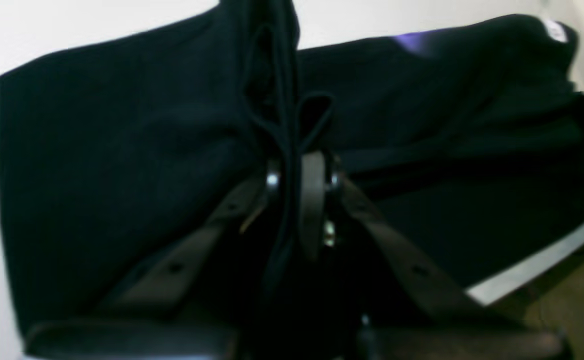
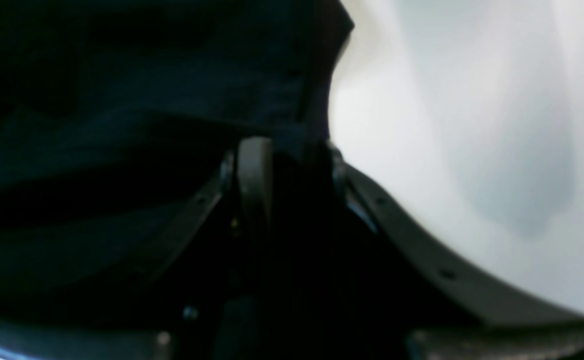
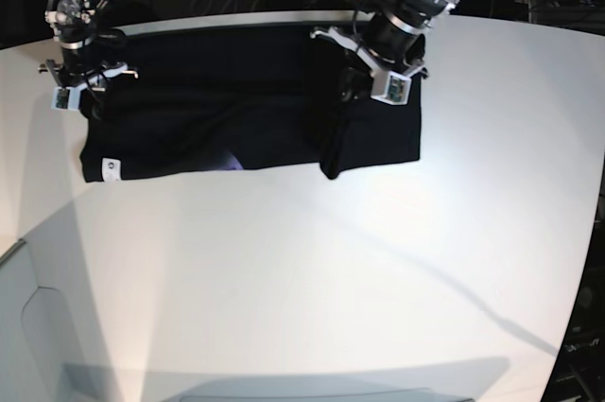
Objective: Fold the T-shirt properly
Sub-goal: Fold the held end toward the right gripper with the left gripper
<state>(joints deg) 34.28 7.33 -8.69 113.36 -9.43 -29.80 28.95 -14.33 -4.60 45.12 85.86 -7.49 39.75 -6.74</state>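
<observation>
The left end effector is clamped on a bunched ridge of the T-shirt, lifting a fold off the white surface near the shirt's middle. The right end effector hovers over the dark cloth at the shirt's edge. The shirt lies spread along the far side of the surface — white tag at one corner, a bit of purple print showing.

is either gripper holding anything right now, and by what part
The left gripper is shut on a bunched fold of the T-shirt, near its middle. The right gripper hovers over the shirt's edge at one end.
</observation>
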